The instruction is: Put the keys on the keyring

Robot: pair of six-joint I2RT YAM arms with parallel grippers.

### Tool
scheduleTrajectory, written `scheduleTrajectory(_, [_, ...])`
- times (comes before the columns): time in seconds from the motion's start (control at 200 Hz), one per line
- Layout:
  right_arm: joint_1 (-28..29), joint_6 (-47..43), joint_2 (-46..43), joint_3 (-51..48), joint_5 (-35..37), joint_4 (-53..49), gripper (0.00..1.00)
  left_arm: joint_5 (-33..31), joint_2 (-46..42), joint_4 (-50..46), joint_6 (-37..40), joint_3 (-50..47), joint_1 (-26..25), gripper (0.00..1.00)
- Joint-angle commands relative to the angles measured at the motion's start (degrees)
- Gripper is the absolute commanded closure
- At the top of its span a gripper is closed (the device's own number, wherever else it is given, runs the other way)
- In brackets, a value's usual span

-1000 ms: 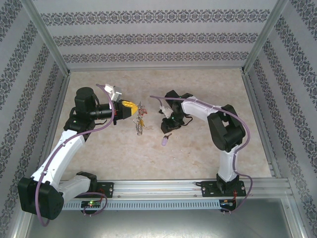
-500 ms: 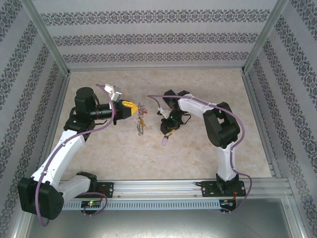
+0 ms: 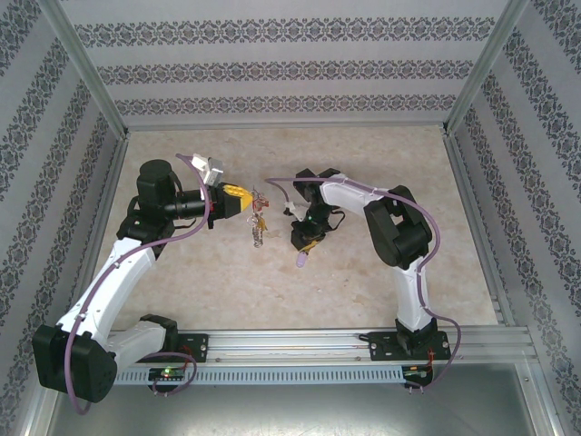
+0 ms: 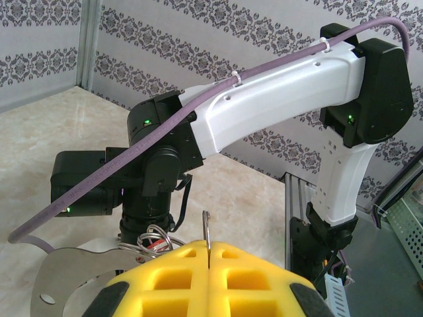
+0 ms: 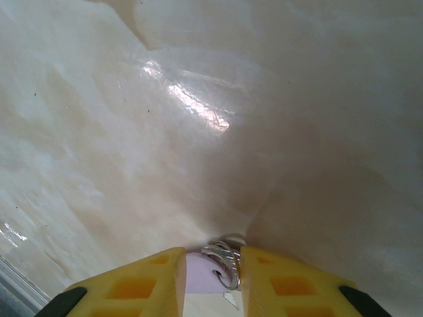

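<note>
Where the keyring hung: the large thin grey wire keyring [image 3: 257, 225], fringed with small silvery keys, was held up off the pale marbled table [image 3: 363, 154] near its middle, dangling just beyond the left gripper's fingertips.
Left gripper [image 4: 208, 254]: its yellow fingers were pressed together on the keyring's wire. In the left wrist view, a short length of that wire stood up from the seam between them.
Right gripper [image 5: 210, 281]: it was closing on the tiny metal key with the pale lilac head [image 5: 198, 274]. The head sat between the two yellow fingers, with a curl of silvery metal showing beside it.
Lilac-headed key's place: in the top view it lay on the table under the right gripper. It was near the keyring on that ring's right side, apart from it, with bare table showing between them.
Done so far: the keyring was in the left gripper, and the right gripper had come down to the key.
Left to do: by the look of it, gripping and lifting the key, then the joining itself. The key had not yet met the wire, so it remained to be lined up and threaded onto the loop.
Unclear: whether the ring had a gap standing open could not be told, as the wire was too fine to read.
</note>
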Motion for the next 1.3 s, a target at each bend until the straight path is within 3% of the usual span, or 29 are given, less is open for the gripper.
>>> scheduleTrajectory(0.0, [0.68,-0.48,1.12,0.98,-0.37,-1.20,0.74,0.80,-1.47,0.37,0.99,1.68,0.51,1.00])
scheduleTrajectory(0.47, [0.74,-0.19,-2.01,-0.97,-0.31,-0.60,0.91,0.69,-1.59,0.19,1.16,1.67,0.52,1.00])
scheduleTrajectory(0.595, [0.40,0.42,-4.35,-2.34,-2.03,1.08,1.00,0.77,-1.60,0.29,1.10,1.66,0.51,1.00])
scheduleTrajectory(0.699, [-0.08,1.26,-8.59,-5.94,-4.86,5.64,1.00,0.80,-1.43,0.52,0.99,1.55,0.54,1.00])
scheduleTrajectory(0.929, [-1.80,5.71,-23.87,-16.02,-11.62,22.52,1.00,2.90,0.00,6.21,-3.43,0.36,0.52,1.00])
scheduleTrajectory(1.114, [-2.72,12.91,-39.71,-26.58,-12.09,47.07,1.00,6.26,1.46,15.88,-10.00,-1.61,0.45,1.00])
scheduleTrajectory(1.294, [-2.31,20.14,-50.03,-35.35,-3.39,74.61,1.00,10.29,5.91,45.07,-28.97,-5.36,0.24,1.00])
